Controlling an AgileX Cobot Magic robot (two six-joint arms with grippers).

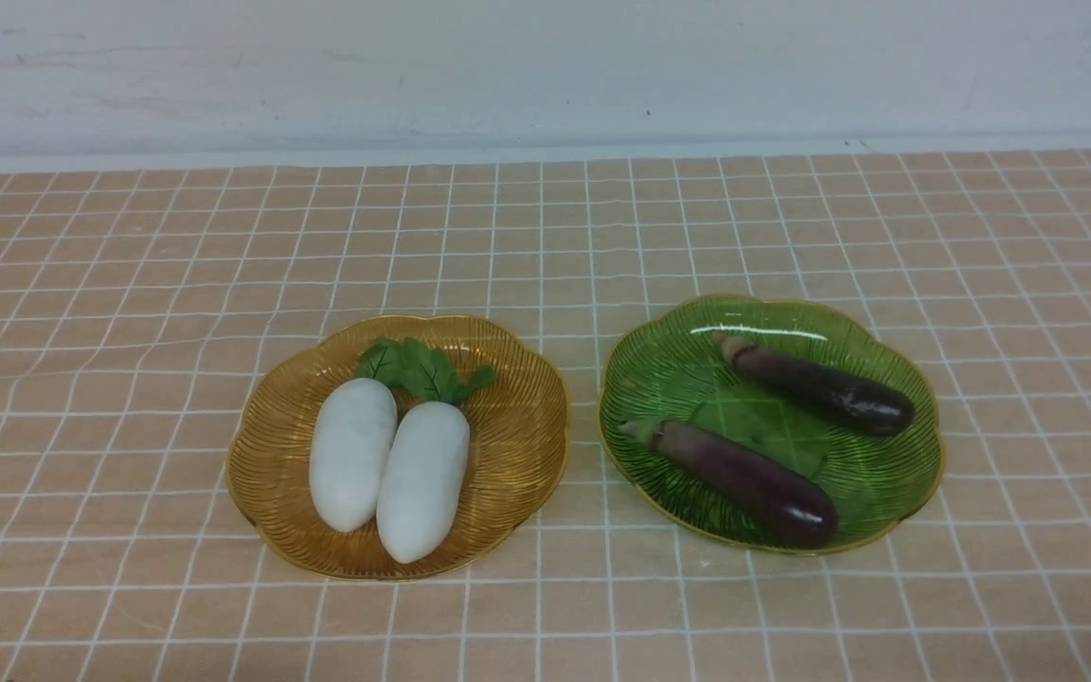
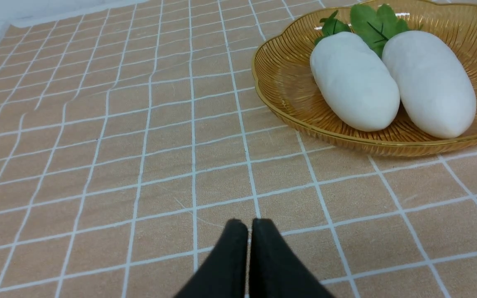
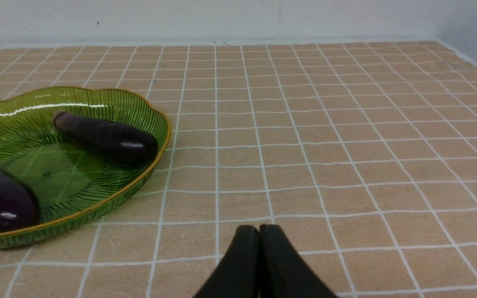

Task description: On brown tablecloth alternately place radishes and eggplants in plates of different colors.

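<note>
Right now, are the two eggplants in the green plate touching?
Apart. The front view shows it: a strip of green plate lies between the farther eggplant and the nearer eggplant along their whole length.

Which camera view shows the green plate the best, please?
The front view: it shows the green plate whole. The right wrist view shows only part, cut by the picture's edge. The left wrist view shows, at most, a tiny corner piece.

My left wrist view cuts off the amber plate (image 2: 280, 82) at its edge. My right wrist view crops the green plate (image 3: 164, 145) and the nearer eggplant (image 3: 6, 203); both my grippers' fingers (image 2: 226, 265) (image 3: 238, 265) appear blurred, their bases out of frame.
</note>
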